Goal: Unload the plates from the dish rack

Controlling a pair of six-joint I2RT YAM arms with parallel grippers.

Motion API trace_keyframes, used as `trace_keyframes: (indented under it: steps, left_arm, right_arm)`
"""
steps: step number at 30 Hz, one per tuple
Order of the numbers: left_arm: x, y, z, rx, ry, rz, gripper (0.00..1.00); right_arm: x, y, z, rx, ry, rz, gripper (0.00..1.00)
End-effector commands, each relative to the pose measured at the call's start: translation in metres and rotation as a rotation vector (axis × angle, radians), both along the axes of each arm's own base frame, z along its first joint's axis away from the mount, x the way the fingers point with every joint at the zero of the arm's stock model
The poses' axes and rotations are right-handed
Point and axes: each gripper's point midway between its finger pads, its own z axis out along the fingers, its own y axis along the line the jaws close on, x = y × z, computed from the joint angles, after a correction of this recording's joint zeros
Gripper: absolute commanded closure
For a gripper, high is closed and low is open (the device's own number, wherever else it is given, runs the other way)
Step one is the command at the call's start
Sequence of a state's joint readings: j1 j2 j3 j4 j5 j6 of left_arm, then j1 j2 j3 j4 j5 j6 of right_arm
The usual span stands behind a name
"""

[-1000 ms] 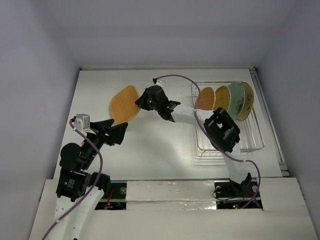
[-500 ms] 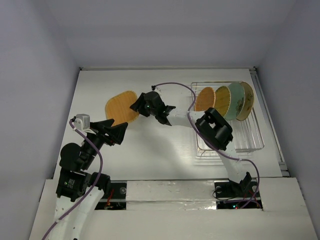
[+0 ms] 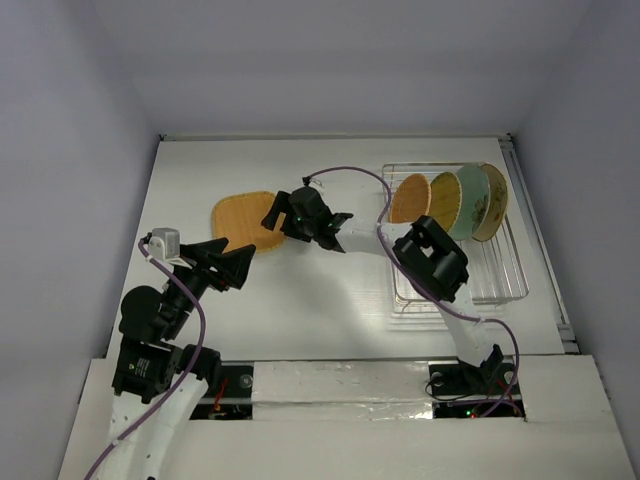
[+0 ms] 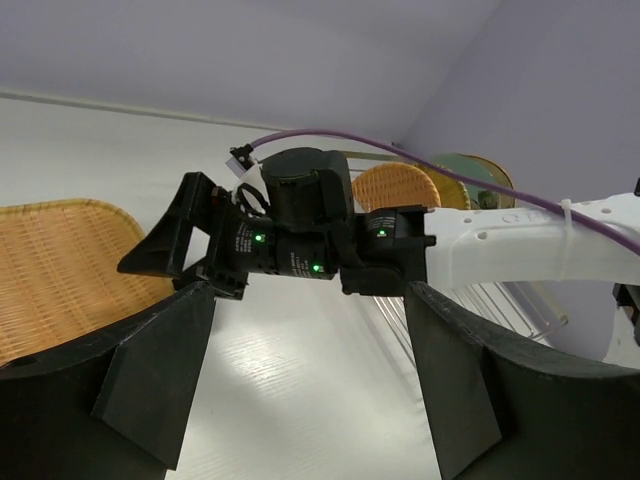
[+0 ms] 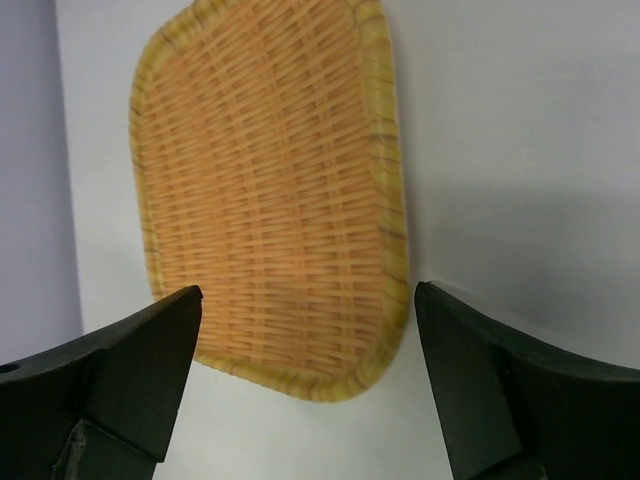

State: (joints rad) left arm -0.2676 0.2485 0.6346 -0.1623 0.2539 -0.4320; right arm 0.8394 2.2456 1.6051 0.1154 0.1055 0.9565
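Note:
An orange woven rounded-square plate (image 3: 243,218) lies flat on the white table at the left. My right gripper (image 3: 272,212) hovers open at its right edge. In the right wrist view the plate (image 5: 270,190) shows between and beyond the spread fingers, touching neither. The silver wire dish rack (image 3: 505,282) stands at the right with several plates upright in it: an orange one (image 3: 410,198), a yellow-orange one (image 3: 444,200), a pale green one (image 3: 468,198) and a beige floral one (image 3: 491,205). My left gripper (image 3: 243,266) stands open and empty just in front of the flat plate.
The right arm (image 3: 375,238) stretches across the middle of the table from the rack side, with a purple cable (image 3: 350,175) looping above it. Grey walls close in the table at the back and both sides. The left wrist view shows the right wrist (image 4: 300,225) straight ahead.
The right gripper lowered the square woven plate from a tilt to lie flat on the table, then opened its jaws and let it go. The left arm has not moved.

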Motion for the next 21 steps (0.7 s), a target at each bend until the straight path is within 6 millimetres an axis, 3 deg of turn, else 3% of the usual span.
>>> trace_keyframes:
  steps: [1, 5, 6, 8, 9, 10, 11, 15, 16, 17, 21]
  left_arm:
    - [0.001, -0.001, 0.01, -0.012, -0.036, -0.003, 0.27]
    - [0.002, -0.001, 0.009, -0.011, -0.031, -0.003, 0.27]
    - [0.002, -0.001, 0.009, -0.011, -0.03, -0.003, 0.27]
    - [0.003, -0.001, 0.008, -0.01, -0.027, -0.003, 0.27]
    - [0.003, -0.001, 0.008, -0.009, -0.029, -0.003, 0.27]
    - [0.003, -0.001, 0.008, -0.009, -0.026, -0.005, 0.27]
    - [0.004, -0.002, 0.007, -0.007, -0.023, -0.006, 0.27]
    - [0.004, -0.002, 0.007, -0.007, -0.023, -0.009, 0.31]
    - [0.004, -0.002, 0.007, -0.008, -0.023, -0.01, 0.33]
    - [0.003, -0.002, 0.008, -0.009, -0.027, -0.01, 0.34]
    - [0.003, -0.003, 0.007, -0.008, -0.023, -0.011, 0.35]
  right_arm:
    - [0.002, -0.012, 0.055, -0.022, -0.123, -0.015, 0.07]
    - [0.0, -0.029, 0.079, -0.084, -0.184, -0.023, 0.07]
    - [-0.003, -0.036, 0.095, -0.081, -0.211, -0.025, 0.09]
    - [-0.004, -0.053, 0.114, -0.127, -0.268, -0.044, 0.32]
    - [-0.009, -0.066, 0.113, -0.161, -0.278, -0.057, 0.48]
    - [-0.014, -0.082, 0.15, -0.14, -0.335, -0.091, 0.91]
    - [-0.012, -0.104, 0.161, -0.204, -0.377, -0.15, 1.0]
    - [-0.02, -0.2, 0.194, -0.358, -0.423, -0.311, 1.0]
    - [-0.026, -0.223, 0.181, -0.417, -0.395, -0.335, 1.0]
    - [-0.032, -0.247, 0.2, -0.416, -0.418, -0.384, 1.0]
    - [-0.04, -0.324, 0.193, -0.485, -0.374, -0.492, 0.98]
